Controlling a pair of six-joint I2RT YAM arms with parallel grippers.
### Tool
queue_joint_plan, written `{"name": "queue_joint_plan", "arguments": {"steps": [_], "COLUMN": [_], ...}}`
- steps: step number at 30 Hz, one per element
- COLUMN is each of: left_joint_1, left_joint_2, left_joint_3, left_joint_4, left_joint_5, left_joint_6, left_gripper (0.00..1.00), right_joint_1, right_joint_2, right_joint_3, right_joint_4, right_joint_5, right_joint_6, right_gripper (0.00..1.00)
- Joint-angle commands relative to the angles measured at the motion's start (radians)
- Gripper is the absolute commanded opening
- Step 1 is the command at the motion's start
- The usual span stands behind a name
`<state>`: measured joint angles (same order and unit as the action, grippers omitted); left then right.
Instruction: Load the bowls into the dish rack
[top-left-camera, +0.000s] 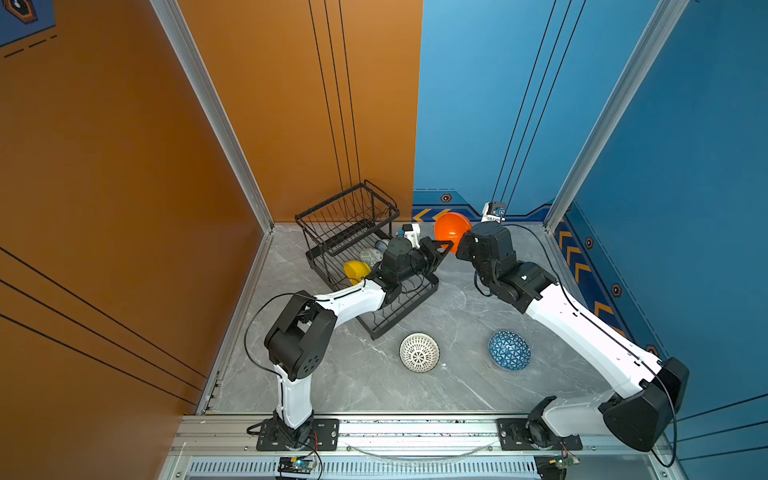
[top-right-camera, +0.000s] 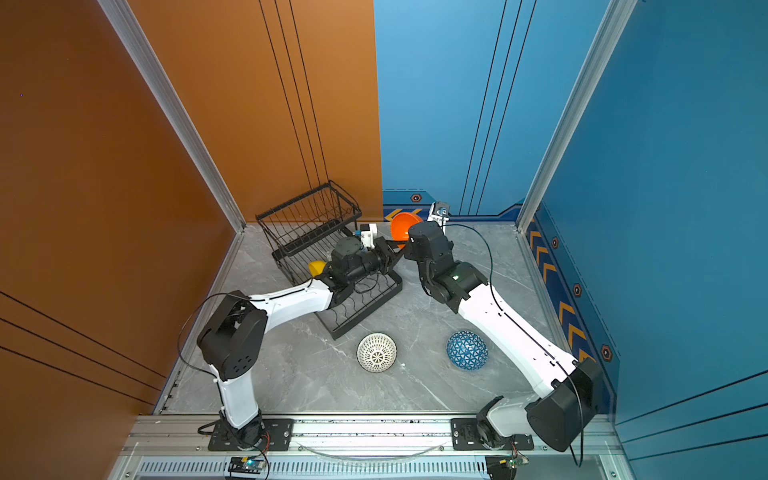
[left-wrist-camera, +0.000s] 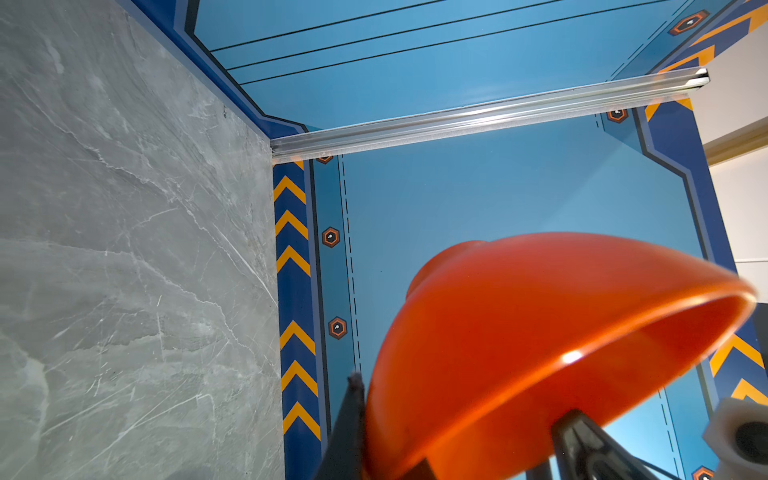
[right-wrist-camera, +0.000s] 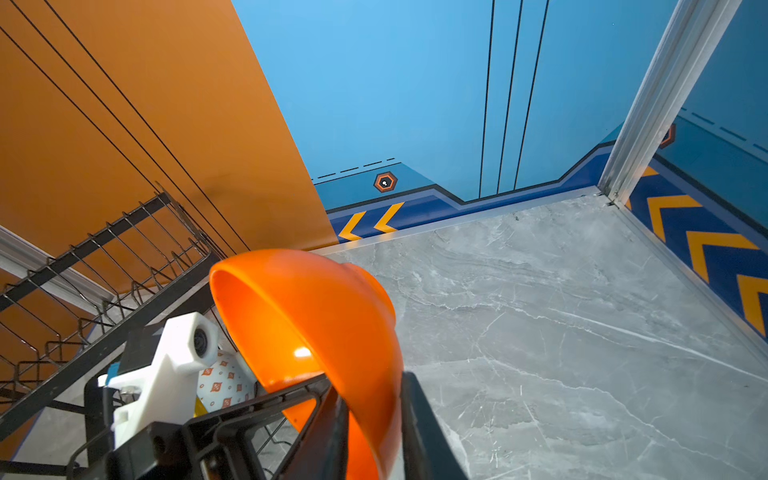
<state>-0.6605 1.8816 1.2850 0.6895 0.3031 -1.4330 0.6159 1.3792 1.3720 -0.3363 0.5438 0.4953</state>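
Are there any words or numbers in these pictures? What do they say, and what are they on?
No word or number can be read anywhere.
Yellow arrow marks on the blue wall strip: signs only, no letters.
Hexagon badges above that strip: a white dot, no text.
Orange bowl: plain, no label.
Circuit boards below the front rail: too small to read.

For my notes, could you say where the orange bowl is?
The orange bowl hangs right of the dish rack in both top views, in the left pincer.

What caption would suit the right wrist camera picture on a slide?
Handover: left gripper clamps the orange bowl by its rim, right gripper straddling it, beside the dish rack.
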Motion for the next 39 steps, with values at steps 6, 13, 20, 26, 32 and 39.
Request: {"name": "queue_joint_plan", "arguments": {"steps": [6,13,20,26,32,39], "left_joint_1": [0.012,0.019,0.017,0.016,0.017,0.017], "left_joint_2": [-0.004,-0.026,-0.046,-0.055,-0.064,-0.063], "left_joint_3": [0.021,0.025,0.03,0.028,0.018,0.028], "left_joint_4": [0.062,0.009,-0.037,-0.064,-0.081,-0.081], "left_joint_5": [-0.002,-0.003,-0.013,-0.028,-0.035,-0.03], "left_joint_6": [-0.014,0.005,0.021,0.022,0.026,0.022], "left_gripper": [0.0,0.0,0.0,0.0,0.0,0.0], "right_joint_1": [-0.009,-0.02,-0.063,-0.079,-0.085,-0.087], "right_joint_2": [-0.002,-0.024,-0.037,0.009,0.046,0.09], "right_joint_3": [-0.003,-0.017,0.019,0.1,0.163,0.18], "right_joint_4": [-0.011,-0.059,-0.131,-0.223,-0.292,-0.322], "right_joint_5": [0.069,-0.026,-0.13,-0.279,-0.37,-0.368], "right_joint_6": [0.009,-0.035,-0.071,-0.051,-0.029,-0.038], "right_gripper": [0.31,0.37,0.39,0.45,0.5,0.52]}}
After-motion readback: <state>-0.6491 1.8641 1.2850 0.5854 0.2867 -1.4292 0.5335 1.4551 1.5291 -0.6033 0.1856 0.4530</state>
